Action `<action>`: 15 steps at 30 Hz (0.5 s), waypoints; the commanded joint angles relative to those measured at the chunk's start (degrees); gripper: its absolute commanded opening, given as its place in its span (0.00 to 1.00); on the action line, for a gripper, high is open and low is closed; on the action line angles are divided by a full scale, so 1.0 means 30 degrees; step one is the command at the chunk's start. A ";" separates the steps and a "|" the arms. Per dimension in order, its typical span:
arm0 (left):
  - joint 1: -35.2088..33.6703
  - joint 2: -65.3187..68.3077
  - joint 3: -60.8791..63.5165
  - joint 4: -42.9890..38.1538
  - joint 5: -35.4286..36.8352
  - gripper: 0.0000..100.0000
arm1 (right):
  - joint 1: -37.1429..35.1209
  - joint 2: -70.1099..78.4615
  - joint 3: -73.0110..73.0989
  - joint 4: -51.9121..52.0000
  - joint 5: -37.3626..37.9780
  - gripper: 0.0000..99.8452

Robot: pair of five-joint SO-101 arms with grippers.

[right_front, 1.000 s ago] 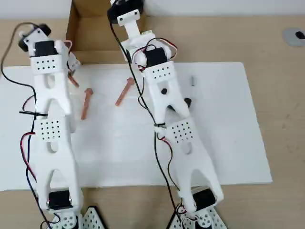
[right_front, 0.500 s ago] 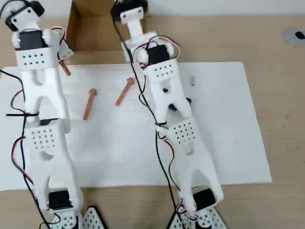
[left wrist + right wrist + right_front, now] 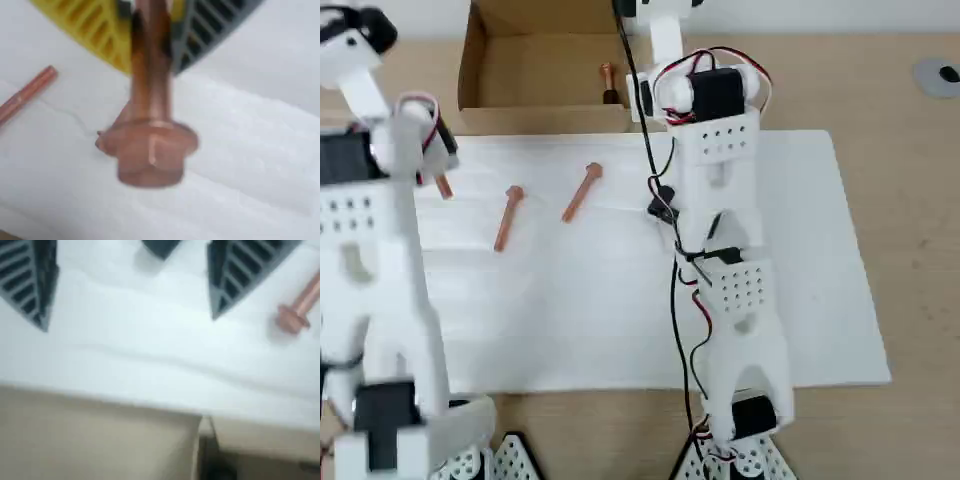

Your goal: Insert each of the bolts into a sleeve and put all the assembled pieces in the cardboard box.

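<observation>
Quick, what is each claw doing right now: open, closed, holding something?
Left claw: closed, holding a bolt.
Right claw: open, holding nothing.

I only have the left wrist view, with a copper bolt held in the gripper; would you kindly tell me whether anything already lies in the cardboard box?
Observer: Yes, one copper bolt with a dark sleeve on its end lies in the open cardboard box, near its right wall.
Operator: How many bolts lie loose?
Observer: Two loose copper bolts lie apart on the white sheet.
Operator: And the right gripper?
Observer: The right gripper is open and empty over the sheet near the box.
</observation>
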 commanded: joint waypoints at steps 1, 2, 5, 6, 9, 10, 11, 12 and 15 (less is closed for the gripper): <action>0.0176 -0.4293 0.4542 -0.2784 -0.1319 0.01 | 0.0308 -0.2037 0.2037 0.0293 -0.2491 0.25; 0.0176 -0.5231 0.5802 -0.3487 -0.1729 0.01 | 0.0308 -0.2095 0.2799 0.0293 -0.3399 0.25; 0.0147 -0.7751 0.9143 -0.5245 -0.2784 0.01 | 0.0132 -0.2066 0.4996 0.0264 -0.5568 0.25; 0.0147 -0.8484 1.0051 -0.5685 -0.2960 0.01 | -0.0044 -0.2037 0.5641 0.0264 -0.6154 0.25; 0.0147 -1.0183 1.2103 -0.6623 -0.3370 0.01 | -0.0601 -0.1714 0.7311 -0.0176 -0.7707 0.25; 0.0147 -1.0623 1.2601 -0.6799 -0.3487 0.01 | -0.0689 -0.1509 0.7634 -0.0322 -0.8176 0.25; 0.0147 -1.1004 1.3011 -0.6974 -0.3487 0.01 | -0.0718 -0.1245 0.7839 -0.0557 -0.8645 0.25; 0.0147 -1.1355 1.3304 -0.7033 -0.3604 0.01 | -0.0718 -0.0952 0.7927 -0.0791 -0.9055 0.25; 0.0147 -1.1941 1.3773 -0.7092 -0.3780 0.01 | -0.0630 0.0190 0.7722 -0.1436 -0.9377 0.25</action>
